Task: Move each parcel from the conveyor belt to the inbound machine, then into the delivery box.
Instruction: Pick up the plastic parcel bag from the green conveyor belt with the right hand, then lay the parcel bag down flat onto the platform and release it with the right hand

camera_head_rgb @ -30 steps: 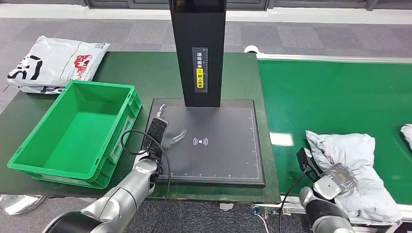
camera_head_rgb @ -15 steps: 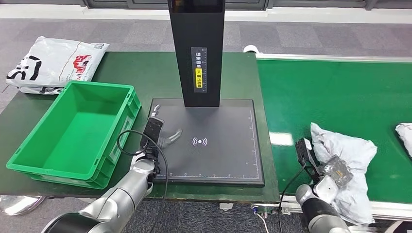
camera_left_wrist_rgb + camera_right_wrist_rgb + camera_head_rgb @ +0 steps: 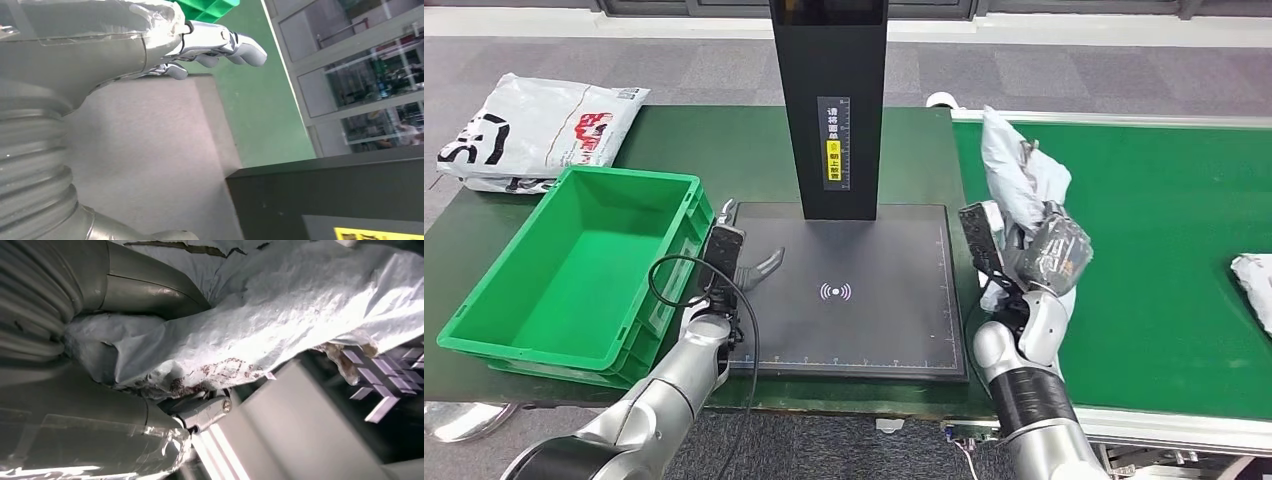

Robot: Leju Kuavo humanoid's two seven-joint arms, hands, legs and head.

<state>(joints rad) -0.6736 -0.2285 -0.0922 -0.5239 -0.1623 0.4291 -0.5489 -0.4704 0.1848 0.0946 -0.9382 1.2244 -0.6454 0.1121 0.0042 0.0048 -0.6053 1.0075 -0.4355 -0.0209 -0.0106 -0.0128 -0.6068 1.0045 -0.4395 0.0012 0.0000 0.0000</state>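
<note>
Parcel (image 3: 1016, 175), a crumpled grey-white poly bag, stands long-axis upright in the head view, gripped by the right hand (image 3: 1052, 252) between scanner pad (image 3: 894, 320) and conveyor (image 3: 1144, 200). Left hand (image 3: 742, 265) hovers with fingers spread, holding nothing. Right wrist view: wrinkled parcel (image 3: 280, 325) pressed against the hand.

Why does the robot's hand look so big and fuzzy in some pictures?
Left wrist view: the left hand sits close to the lens, its grey cover soft and huge. Right wrist view: the parcel is close and blurry. Head view: sharp.
</note>
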